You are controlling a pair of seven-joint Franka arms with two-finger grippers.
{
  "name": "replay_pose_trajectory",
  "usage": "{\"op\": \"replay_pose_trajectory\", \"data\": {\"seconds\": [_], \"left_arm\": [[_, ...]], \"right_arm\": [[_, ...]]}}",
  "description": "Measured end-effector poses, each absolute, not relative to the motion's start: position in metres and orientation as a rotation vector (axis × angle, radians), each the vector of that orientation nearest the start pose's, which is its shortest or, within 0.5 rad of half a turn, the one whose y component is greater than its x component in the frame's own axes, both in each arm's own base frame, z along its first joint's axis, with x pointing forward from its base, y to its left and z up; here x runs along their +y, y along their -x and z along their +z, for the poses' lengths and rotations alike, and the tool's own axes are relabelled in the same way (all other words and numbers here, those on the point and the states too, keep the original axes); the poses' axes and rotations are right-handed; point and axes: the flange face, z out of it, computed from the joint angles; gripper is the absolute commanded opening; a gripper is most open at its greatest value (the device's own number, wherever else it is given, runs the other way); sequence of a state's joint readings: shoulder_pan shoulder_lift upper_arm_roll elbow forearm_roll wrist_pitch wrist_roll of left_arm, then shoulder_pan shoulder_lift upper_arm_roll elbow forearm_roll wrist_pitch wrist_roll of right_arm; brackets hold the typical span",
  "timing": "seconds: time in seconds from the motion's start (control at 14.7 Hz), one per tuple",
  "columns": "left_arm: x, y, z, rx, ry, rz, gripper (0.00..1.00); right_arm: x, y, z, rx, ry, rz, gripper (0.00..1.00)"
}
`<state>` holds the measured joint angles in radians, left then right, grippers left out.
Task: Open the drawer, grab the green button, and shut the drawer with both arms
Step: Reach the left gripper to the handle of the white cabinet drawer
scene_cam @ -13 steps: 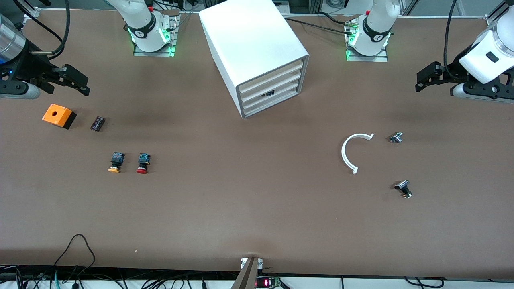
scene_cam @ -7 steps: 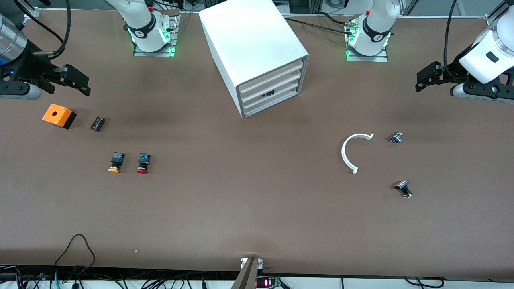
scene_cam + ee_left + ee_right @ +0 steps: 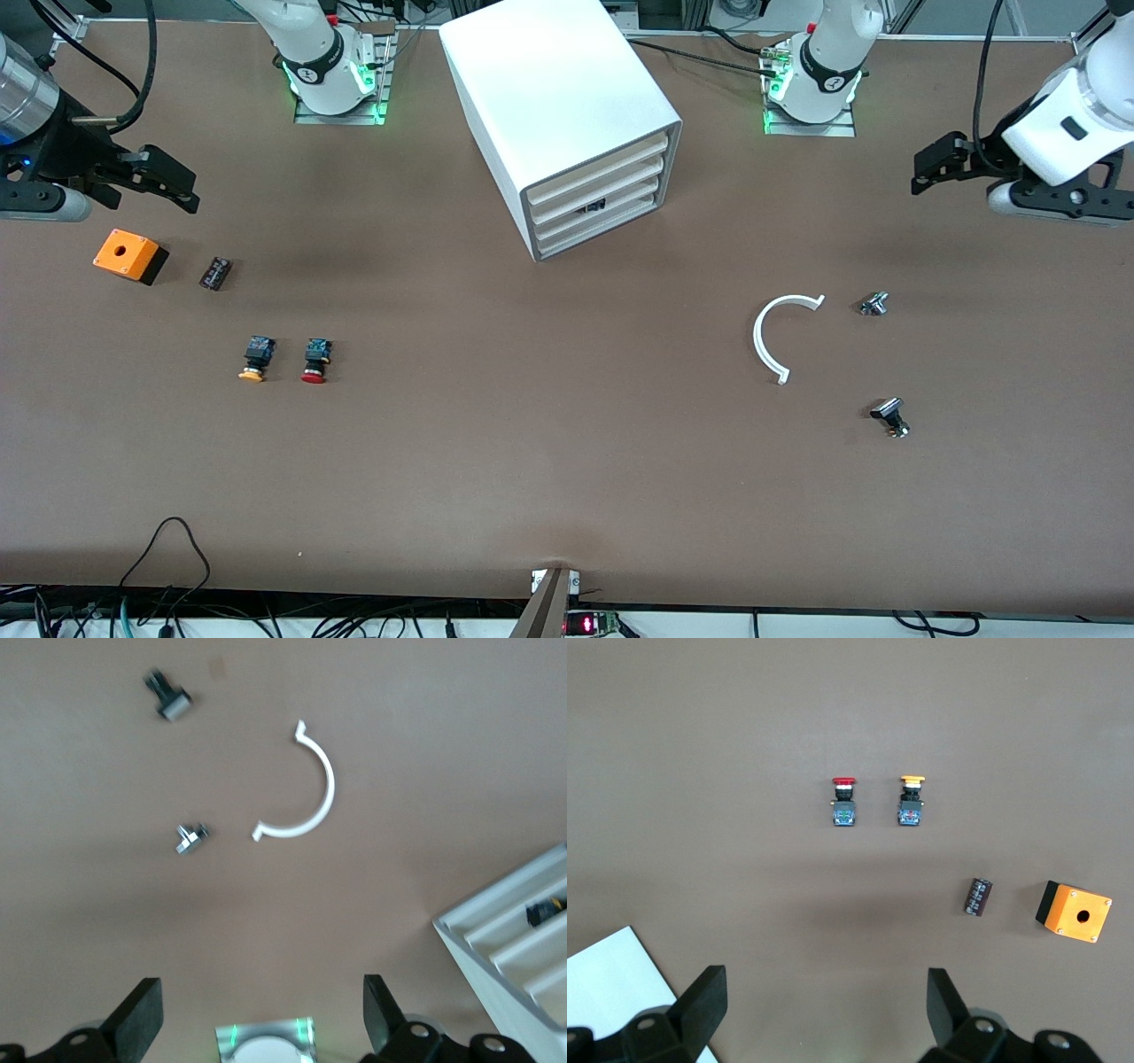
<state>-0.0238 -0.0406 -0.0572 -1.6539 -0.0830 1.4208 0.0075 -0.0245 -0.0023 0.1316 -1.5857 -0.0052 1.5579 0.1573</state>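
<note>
The white box cabinet [image 3: 558, 89] stands between the two arm bases, and its four tray drawers [image 3: 595, 190] are all pushed in. A dark part [image 3: 591, 209] shows in a gap at the third drawer's front; it also shows in the left wrist view [image 3: 545, 911]. The green-capped button is hidden. My left gripper [image 3: 926, 173] hangs open and empty over the left arm's end of the table, with its fingers wide apart in the left wrist view [image 3: 261, 1014]. My right gripper [image 3: 182, 182] hangs open and empty over the right arm's end, close to the orange box, and shows in the right wrist view [image 3: 824, 1001].
An orange box [image 3: 129, 255], a small black part [image 3: 215, 272], a yellow-capped button [image 3: 255, 358] and a red-capped button [image 3: 314, 360] lie toward the right arm's end. A white curved piece [image 3: 767, 359] and two small metal parts [image 3: 874, 304] [image 3: 890, 416] lie toward the left arm's end.
My left gripper has shifted slightly toward the arm bases. My right gripper has barely moved. Nothing on the table has moved.
</note>
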Motion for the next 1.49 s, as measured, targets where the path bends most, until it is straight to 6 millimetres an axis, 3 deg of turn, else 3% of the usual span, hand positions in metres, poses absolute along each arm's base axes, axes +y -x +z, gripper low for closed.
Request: {"op": "replay_pose_trajectory", "data": {"seconds": [0.34,0.48,0.75,0.88,1.15,1.29,1.49], "left_arm": [[-0.085,-0.502,0.561,0.293,3.291,0.805,1.00],[-0.097,-0.512,0.530,0.498,3.359,0.968,1.00],[-0.118,-0.540,0.448,0.903,3.490,1.221,0.99],[-0.129,-0.556,0.409,1.009,3.606,1.243,0.99],[-0.156,-0.584,0.352,1.083,3.858,1.022,0.96],[-0.174,-0.580,0.324,1.081,3.927,1.006,0.93],[-0.197,-0.556,0.268,1.155,3.960,1.106,0.90]], "right_arm": [[0.060,-0.575,0.557,0.074,3.140,0.182,1.00],[0.061,-0.589,0.532,0.073,3.129,0.210,0.99],[0.062,-0.605,0.489,0.075,3.116,0.285,0.98],[0.064,-0.612,0.466,0.074,3.108,0.323,0.98],[0.084,-0.624,0.418,0.203,3.105,0.387,0.98],[0.103,-0.629,0.396,0.294,3.106,0.396,0.98],[0.131,-0.632,0.368,0.411,3.106,0.398,0.98]]}}
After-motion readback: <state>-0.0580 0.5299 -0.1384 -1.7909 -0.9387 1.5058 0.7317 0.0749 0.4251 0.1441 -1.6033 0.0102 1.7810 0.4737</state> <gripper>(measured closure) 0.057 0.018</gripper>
